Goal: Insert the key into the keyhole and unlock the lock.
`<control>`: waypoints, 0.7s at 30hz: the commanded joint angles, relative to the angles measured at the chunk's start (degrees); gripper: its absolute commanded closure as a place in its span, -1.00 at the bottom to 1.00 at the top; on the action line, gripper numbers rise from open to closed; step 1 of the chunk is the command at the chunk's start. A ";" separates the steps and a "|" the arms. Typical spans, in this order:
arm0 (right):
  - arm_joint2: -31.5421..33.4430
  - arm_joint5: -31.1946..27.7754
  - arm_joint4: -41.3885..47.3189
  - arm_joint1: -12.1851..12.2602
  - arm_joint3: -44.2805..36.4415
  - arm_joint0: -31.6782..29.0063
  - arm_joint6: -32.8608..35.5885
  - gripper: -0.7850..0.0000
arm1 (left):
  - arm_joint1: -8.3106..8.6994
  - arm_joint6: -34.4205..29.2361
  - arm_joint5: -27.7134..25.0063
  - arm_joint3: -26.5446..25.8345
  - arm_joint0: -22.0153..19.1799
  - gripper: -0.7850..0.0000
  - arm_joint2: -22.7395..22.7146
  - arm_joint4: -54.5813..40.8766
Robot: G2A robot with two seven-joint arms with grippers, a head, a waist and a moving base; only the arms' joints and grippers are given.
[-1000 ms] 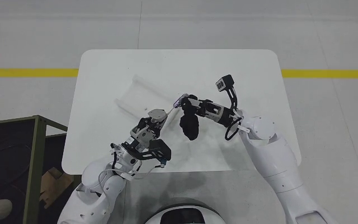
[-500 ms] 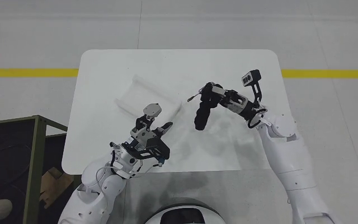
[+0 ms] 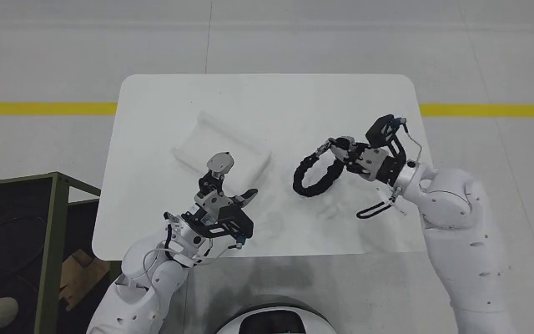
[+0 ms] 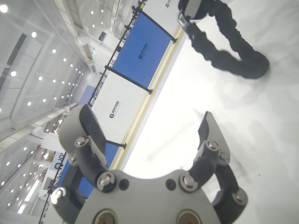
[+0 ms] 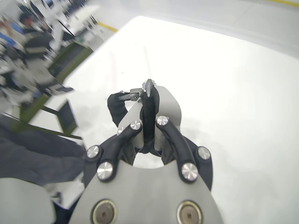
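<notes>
Jaws of the right gripper (image 3: 344, 152) stay clamped on the chain lock (image 4: 250, 69), now swung from frame centre to the right side of the bench (image 3: 167, 100); left gripper (image 3: 235, 177) gapes wide, empty, lower centre; key (image 5: 135, 92) looks seated, turn unconfirmed

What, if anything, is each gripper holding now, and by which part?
The right gripper holds the lock by one end of its black sleeved chain; the left gripper is open and empty.

Bright all over. Round white ceiling lamps (image 4: 33, 34) shone. Flat white table top (image 5: 210, 71) glared. Room behind (image 5: 35, 47) looked blurry, bent.
</notes>
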 commanded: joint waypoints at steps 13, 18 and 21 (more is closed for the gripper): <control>-2.22 9.63 -2.33 -0.59 7.72 -0.37 -10.32 1.00 | 0.00 0.00 0.00 0.00 0.00 -1.00 0.00 0.00; -4.05 17.44 15.15 -1.31 15.96 3.23 -1.46 -1.00 | 0.00 0.00 0.00 0.00 0.00 -1.00 0.00 0.00; -4.30 19.94 14.64 -1.29 18.81 4.80 -0.72 -1.00 | 0.00 0.00 0.00 0.00 0.00 -1.00 0.00 0.00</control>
